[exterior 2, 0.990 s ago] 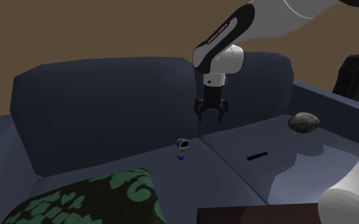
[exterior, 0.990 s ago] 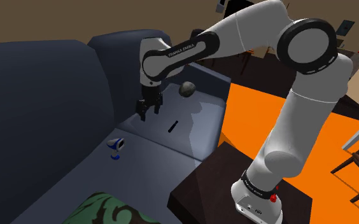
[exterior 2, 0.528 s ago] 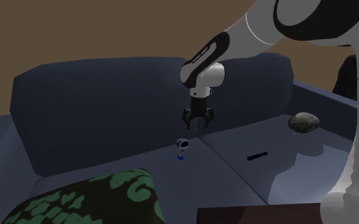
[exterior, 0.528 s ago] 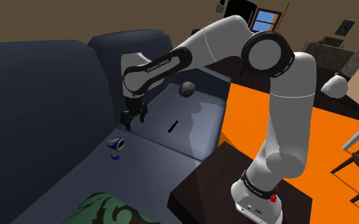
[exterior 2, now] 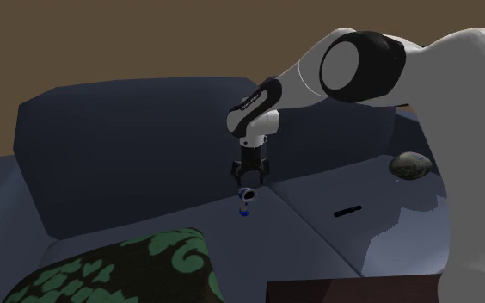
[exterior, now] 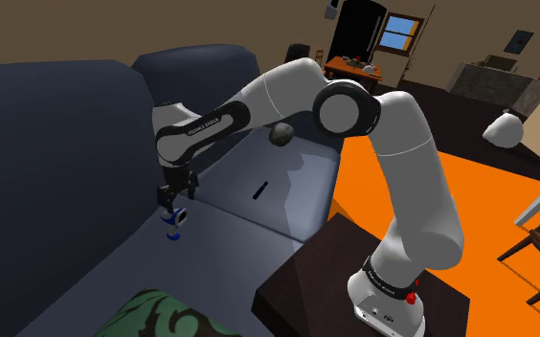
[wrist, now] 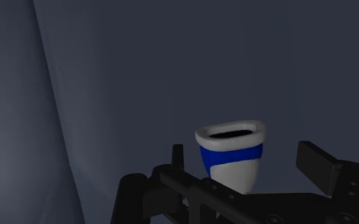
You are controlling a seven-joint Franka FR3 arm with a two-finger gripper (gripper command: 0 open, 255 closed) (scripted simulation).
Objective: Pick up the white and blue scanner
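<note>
1. shoulder view: the white arm reaches from its dark stand [exterior: 340, 263] over a dark blue sofa [exterior: 57, 144]. the black gripper [exterior: 175, 195] points down and hangs just above the white and blue scanner [exterior: 173, 222], which sits on the seat close to the backrest. whether they touch cannot be told here. a slim black object [exterior: 260, 189] lies on the next seat cushion, well apart from the scanner. a grey lump [exterior: 281, 134] rests further along. a green patterned cushion [exterior: 168, 314] lies at the near end, and an orange floor [exterior: 402, 182] spreads beside the sofa.
2. second exterior view: the gripper [exterior 2: 249, 176] is directly over the scanner [exterior 2: 246, 200], fingers spread. the scanner stands by the seam between two seat cushions. the slim black object [exterior 2: 346, 210] and the grey lump [exterior 2: 408, 165] lie toward this view's right, and the patterned cushion [exterior 2: 120, 267] toward its lower left.
3. wrist view: the fingers [wrist: 315, 164] stand apart, unclenched. the scanner [wrist: 230, 156] stands between them with a gap on each side, not grasped, against the sofa [wrist: 108, 76].
</note>
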